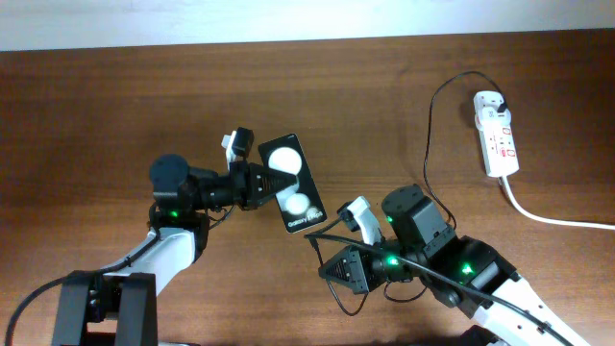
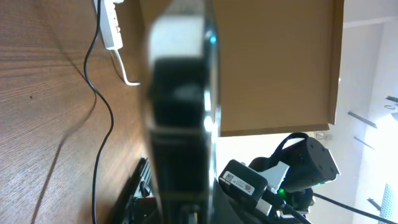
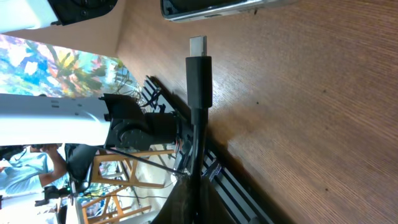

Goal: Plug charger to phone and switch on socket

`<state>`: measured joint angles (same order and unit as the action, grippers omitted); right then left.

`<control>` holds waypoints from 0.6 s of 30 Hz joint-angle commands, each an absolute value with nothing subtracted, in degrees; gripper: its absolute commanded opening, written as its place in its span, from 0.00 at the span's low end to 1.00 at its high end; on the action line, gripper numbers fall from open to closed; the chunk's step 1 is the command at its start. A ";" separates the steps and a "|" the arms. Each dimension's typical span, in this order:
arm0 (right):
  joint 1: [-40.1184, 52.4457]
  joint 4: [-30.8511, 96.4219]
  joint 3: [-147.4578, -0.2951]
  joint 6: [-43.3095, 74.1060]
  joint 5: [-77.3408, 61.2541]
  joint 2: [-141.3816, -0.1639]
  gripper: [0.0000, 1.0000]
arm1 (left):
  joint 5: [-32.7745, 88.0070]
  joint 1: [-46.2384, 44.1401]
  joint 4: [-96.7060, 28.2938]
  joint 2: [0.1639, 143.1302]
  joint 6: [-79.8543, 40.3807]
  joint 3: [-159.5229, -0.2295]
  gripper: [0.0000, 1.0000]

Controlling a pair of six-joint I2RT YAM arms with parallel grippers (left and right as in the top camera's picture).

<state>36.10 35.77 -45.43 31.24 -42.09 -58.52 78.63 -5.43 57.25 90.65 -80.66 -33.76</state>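
The phone is a black slab with two white circles, held tilted above the table in my left gripper, which is shut on it. In the left wrist view the phone stands edge-on, filling the middle. My right gripper is shut on the charger cable near its connector tip, just below the phone's lower end. In the right wrist view the connector points up at the phone's edge, a small gap between them. The white socket lies at the far right, the cable's plug in it.
The black cable loops from the socket across the wooden table to my right arm. The socket's thick white cord runs off the right edge. The socket and cable also show in the left wrist view.
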 commanded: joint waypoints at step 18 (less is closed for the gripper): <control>36.47 33.56 -46.06 31.92 -40.23 -59.31 0.04 | 79.72 -5.19 57.82 90.04 -84.40 -34.72 0.00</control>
<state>36.10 33.56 -45.43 31.33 -40.73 -58.57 78.94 -5.43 57.25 90.65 -83.88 -33.76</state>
